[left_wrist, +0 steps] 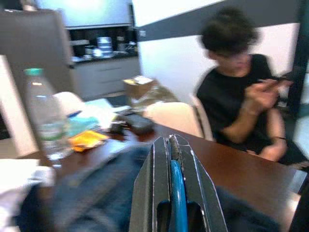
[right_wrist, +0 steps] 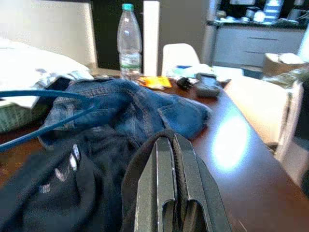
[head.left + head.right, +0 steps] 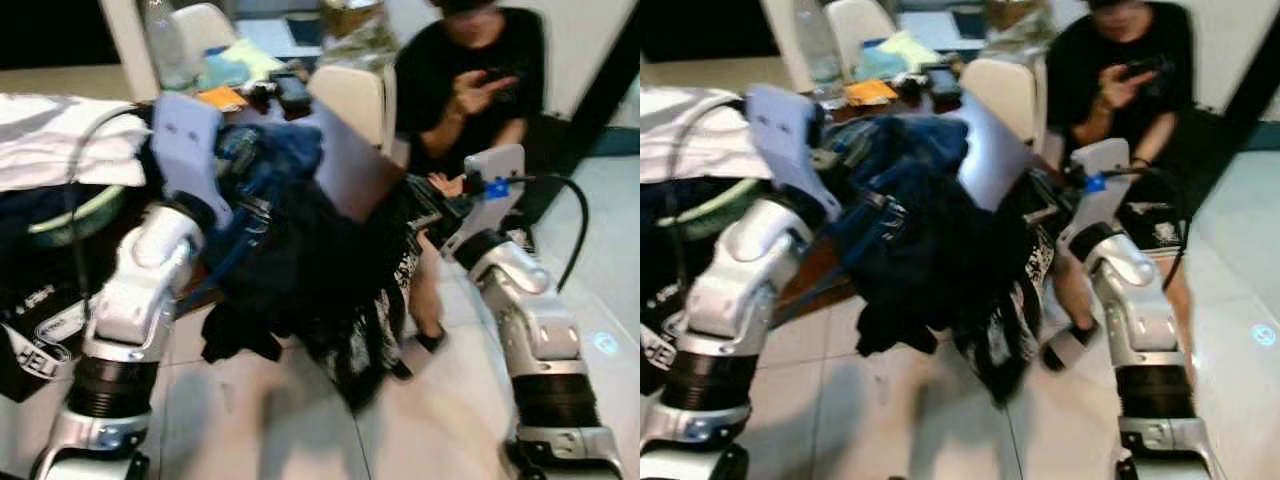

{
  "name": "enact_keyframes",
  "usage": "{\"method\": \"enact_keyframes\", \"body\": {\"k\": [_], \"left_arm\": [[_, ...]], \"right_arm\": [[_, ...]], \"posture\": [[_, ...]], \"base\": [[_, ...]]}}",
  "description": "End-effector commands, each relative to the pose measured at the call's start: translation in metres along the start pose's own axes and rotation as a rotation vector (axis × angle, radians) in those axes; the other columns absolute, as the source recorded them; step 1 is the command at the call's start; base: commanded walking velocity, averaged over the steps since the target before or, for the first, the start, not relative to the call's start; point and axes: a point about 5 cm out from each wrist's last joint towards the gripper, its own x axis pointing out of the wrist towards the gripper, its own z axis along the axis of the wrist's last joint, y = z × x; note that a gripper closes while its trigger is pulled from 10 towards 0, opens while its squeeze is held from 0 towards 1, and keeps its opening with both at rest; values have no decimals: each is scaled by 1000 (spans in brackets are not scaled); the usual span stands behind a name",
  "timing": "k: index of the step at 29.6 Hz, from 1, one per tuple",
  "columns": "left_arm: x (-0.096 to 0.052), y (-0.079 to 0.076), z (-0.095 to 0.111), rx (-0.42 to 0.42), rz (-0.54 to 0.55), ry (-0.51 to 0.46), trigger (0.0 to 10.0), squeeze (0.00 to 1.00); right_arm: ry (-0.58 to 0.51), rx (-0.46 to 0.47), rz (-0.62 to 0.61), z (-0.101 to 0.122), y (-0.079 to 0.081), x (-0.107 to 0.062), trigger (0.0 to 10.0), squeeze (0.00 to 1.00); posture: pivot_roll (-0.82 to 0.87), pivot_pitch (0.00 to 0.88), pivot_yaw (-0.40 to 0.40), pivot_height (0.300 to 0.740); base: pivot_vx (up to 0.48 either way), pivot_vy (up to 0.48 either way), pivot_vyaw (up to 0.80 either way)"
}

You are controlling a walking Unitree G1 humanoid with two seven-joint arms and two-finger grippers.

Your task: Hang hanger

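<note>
On the left, our left gripper (image 1: 170,159) is clamped on the thin blue hanger (image 1: 177,198), arm raised and bent at the table's (image 1: 241,174) near edge; the hanger's bar runs down in front of the denim jeans (image 2: 140,108) heaped there. We judge the hanger light and stiff but slippery, best held at its neck, while the soft clothes drag and can slide off. On the right, our right gripper (image 2: 169,159) is pinched on the dark garment (image 3: 990,300), apparently at its upper edge, forearm angled up beside the seated person (image 3: 470,90).
</note>
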Motion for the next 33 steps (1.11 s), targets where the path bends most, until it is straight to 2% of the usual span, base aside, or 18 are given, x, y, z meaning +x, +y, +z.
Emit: {"method": "enact_keyframes", "body": {"k": [1,4,9,10,12,14,16,17,18,20,22,23,25,26,28,29,32,33], "left_arm": [[4,-9,9,-7,-51,-26,10000,0],[6,-14,15,-14,-82,-44,10000,0],[6,-17,16,-19,-96,-44,10000,0],[6,-23,16,-32,-123,-47,10000,0],[6,-23,16,-32,-123,-47,10000,0],[6,-36,19,-62,-183,-65,10000,0],[6,-36,19,-62,-183,-65,10000,0],[7,-42,22,-73,-207,-77,10000,0],[7,-42,22,-73,-207,-77,10000,0],[8,-46,26,-83,-228,-89,10000,0],[8,-46,26,-83,-228,-89,10000,0],[8,-47,26,-83,-230,-89,10000,0],[8,-47,26,-83,-230,-89,10000,0],[7,-48,26,-83,-234,-84,10000,0],[7,-49,25,-80,-235,-78,10000,0],[6,-51,23,-71,-221,-68,10000,0],[6,-51,22,-66,-211,-64,10000,0],[6,-50,22,-47,-198,-65,10000,0]], "right_arm": [[-52,-4,-46,11,-8,-1,10000,0],[-118,16,-133,24,-18,3,10000,0],[-149,25,-162,31,-22,5,10000,0],[-206,10,-203,49,-31,11,10000,0],[-206,10,-203,49,-31,11,10000,0],[-356,-13,-245,102,-47,34,10000,0],[-356,-13,-245,102,-47,34,10000,0],[-413,-24,-246,128,-51,44,10000,0],[-413,-24,-246,128,-51,44,10000,0],[-561,-16,-189,190,-43,61,10000,0],[-561,-16,-189,190,-43,61,10000,0],[-612,-7,-178,210,-40,64,10000,0],[-612,-7,-178,210,-40,64,10000,0],[-651,11,-178,227,-37,66,10000,0],[-655,27,-167,231,-33,69,10000,0],[-541,32,-96,201,-17,83,10000,0],[-489,32,-72,185,-11,86,10000,0],[-413,36,-29,162,-3,89,10000,0]], "posture": [[67,116,-12,740],[71,113,-12,740],[71,113,-12,740],[73,108,-9,740],[73,108,-9,740],[76,100,-12,740],[76,100,-12,740],[80,99,-14,740],[80,99,-14,740],[87,98,-14,740],[87,98,-14,740],[87,98,-14,740],[87,98,-14,740],[88,102,-18,740],[88,105,-18,740],[91,111,-15,740],[91,111,-15,740],[91,111,-15,740]], "base": [[480,0,0],[480,0,0],[480,0,0],[480,0,0],[480,0,0],[480,0,0],[480,0,0],[480,0,0],[480,0,0],[480,0,0],[480,0,0],[480,0,0],[480,0,0],[480,0,0],[480,0,0],[289,0,0],[289,0,0],[0,0,0]]}}
